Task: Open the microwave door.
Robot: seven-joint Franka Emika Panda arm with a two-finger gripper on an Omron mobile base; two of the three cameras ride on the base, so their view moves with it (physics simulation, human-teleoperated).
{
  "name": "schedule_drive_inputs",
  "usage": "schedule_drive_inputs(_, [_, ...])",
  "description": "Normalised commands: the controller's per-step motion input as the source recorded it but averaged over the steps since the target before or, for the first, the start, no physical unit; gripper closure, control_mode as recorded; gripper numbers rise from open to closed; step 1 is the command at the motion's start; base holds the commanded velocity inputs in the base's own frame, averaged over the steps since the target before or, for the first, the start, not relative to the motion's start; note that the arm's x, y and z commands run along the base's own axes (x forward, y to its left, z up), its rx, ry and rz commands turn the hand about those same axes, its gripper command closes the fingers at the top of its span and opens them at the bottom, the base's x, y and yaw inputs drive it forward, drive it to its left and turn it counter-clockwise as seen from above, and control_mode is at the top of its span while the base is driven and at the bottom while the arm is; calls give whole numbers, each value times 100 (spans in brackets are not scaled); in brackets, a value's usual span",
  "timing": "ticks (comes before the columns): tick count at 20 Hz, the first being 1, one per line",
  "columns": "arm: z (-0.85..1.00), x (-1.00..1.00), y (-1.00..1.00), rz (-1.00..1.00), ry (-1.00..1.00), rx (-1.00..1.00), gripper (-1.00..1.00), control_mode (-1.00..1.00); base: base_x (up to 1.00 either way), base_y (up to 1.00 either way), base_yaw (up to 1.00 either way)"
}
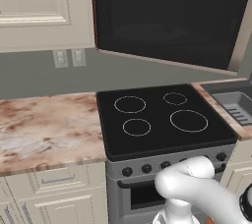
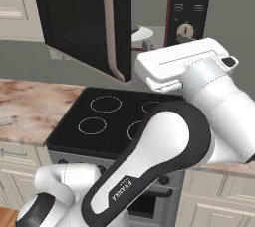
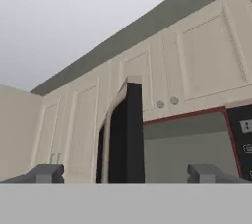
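One wide black panel, the microwave door, stands swung well out from the microwave, hinged on its far-left edge so that its free edge with the long curved beige handle points toward the camera in the right base view. In that view the door sits at about eleven o'clock, and the dark control strip with its buttons and round silver knob sits at about one o'clock; between them the cavity is open and a pale dish shows inside.

In the left base view the door fills the top, from twelve to two o'clock, hanging out over the cooktop of the grey range. Cream cabinet doors lie at ten o'clock, and a marbled counter at nine o'clock.

In the hand view the door is seen edge-on at about six o'clock, a thin black slab with the beige handle on its left face, apart from both finger tips. The gripper has its jaws spread wide with nothing between them. In the right base view the white hand lies just right of the door's free edge, below the cavity.
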Motion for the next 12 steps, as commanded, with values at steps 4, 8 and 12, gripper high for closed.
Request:
schedule_drive_inputs(4, [0,6,-17,9,-20,-2,-100,-100,0,0,0])
schedule_drive_inputs(8, [-24,54,1,16,-4,-13,-100,-100,0,0,0])
schedule_drive_inputs(12, [-45,69,20,13,-11,-21,-100,-100,0,0,0])
